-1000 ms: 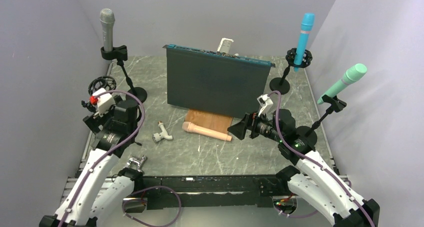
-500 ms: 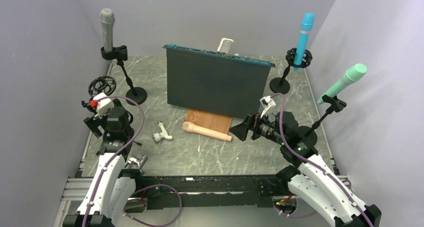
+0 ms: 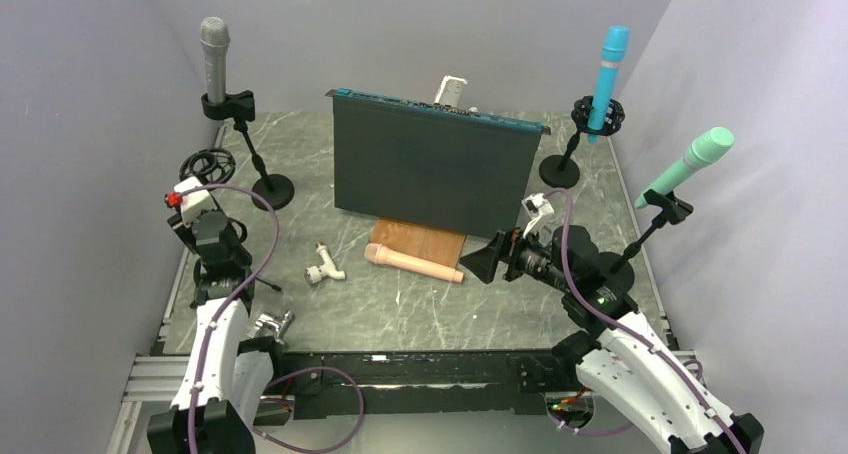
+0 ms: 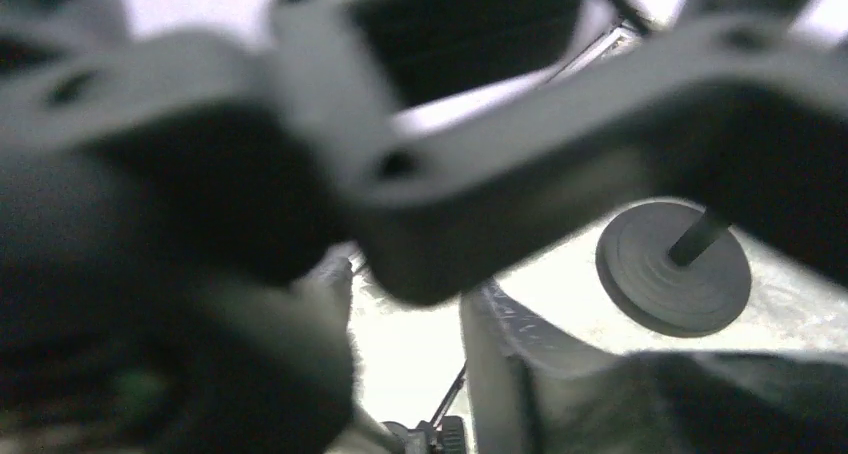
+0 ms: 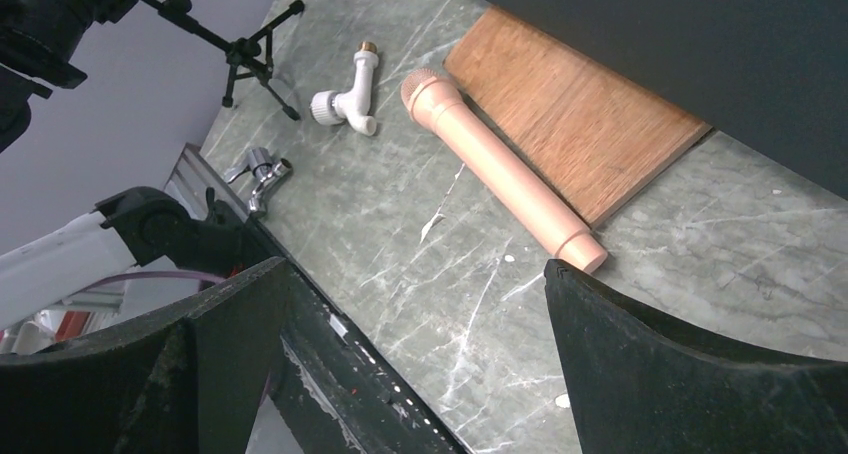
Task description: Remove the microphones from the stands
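Note:
Three microphones stand in stands: a grey one [image 3: 214, 58] at the far left, a blue one [image 3: 608, 66] at the far right, and a mint one [image 3: 690, 161] by the right wall. A peach microphone [image 3: 412, 262] [image 5: 497, 167] lies loose on the table. My left gripper [image 3: 192, 217] [image 4: 400, 374] is by the left wall, just below an empty black ring mount [image 3: 205, 164]. Its view is blurred, with a black frame [image 4: 400, 164] right against the lens. My right gripper [image 3: 483, 259] [image 5: 415, 304] hangs open over the table near the peach microphone's tail.
A dark upright panel [image 3: 435, 174] stands mid-table with a wooden board [image 3: 425, 241] at its foot. A white tap fitting [image 3: 325, 269] and a chrome part [image 3: 270, 326] lie front left. The grey microphone's round stand base [image 3: 272, 189] [image 4: 673, 266] is near my left gripper.
My left arm has drawn back toward the left wall and its wrist has turned up toward the ring mount. The right arm has barely shifted.

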{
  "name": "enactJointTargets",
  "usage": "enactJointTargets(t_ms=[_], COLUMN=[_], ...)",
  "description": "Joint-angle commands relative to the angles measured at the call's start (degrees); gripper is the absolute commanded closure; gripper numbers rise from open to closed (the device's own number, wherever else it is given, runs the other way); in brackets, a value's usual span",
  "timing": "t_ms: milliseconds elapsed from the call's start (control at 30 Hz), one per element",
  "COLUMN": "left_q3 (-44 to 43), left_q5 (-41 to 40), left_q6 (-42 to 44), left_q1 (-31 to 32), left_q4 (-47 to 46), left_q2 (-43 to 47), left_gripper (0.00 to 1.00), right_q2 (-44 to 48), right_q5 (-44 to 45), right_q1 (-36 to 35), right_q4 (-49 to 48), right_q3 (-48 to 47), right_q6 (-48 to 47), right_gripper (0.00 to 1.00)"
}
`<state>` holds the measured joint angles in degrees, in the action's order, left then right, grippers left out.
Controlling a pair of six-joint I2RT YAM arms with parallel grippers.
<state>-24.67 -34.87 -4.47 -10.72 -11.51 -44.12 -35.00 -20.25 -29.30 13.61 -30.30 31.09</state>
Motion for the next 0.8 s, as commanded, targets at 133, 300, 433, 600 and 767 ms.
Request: enactJointTargets(t_ms=[133,300,433,600,767], left_q3=[-2.3,-2.1,-1.9,-1.7,-5.9], left_q5=[11.8,12.7,14.3,19.3,20.3], left_q6=[3.8,3.8,3.8,3.8,1.4], left_q1=[-0.9,-0.9,-0.9,-0.9,-0.9], left_q4=[-1.3,-0.9,-1.3,-2.0,2.7], left_q2=[-3.2,-2.0,0.1,4.2,7.3], left_gripper=[0.93,1.00,1.00,1.00,1.00], right_q2=[-0.2,-1.0,-1.8,-3.2,-3.8], right_q5=[0.4,0.3,0.4,0.2,1.1], right_q1=[-0.3,-0.4,-0.5,-0.8,-1.3], right_q4=[-1.3,-1.6,-2.0,-2.3,-1.5], right_q3=[-0.7,-1.1,-1.1,-1.6,-2.6], right_q6=[0.0,-0.1,0.0,-0.2,-0.7], right_gripper=[0.00,0.00,0.00,0.00,0.00])
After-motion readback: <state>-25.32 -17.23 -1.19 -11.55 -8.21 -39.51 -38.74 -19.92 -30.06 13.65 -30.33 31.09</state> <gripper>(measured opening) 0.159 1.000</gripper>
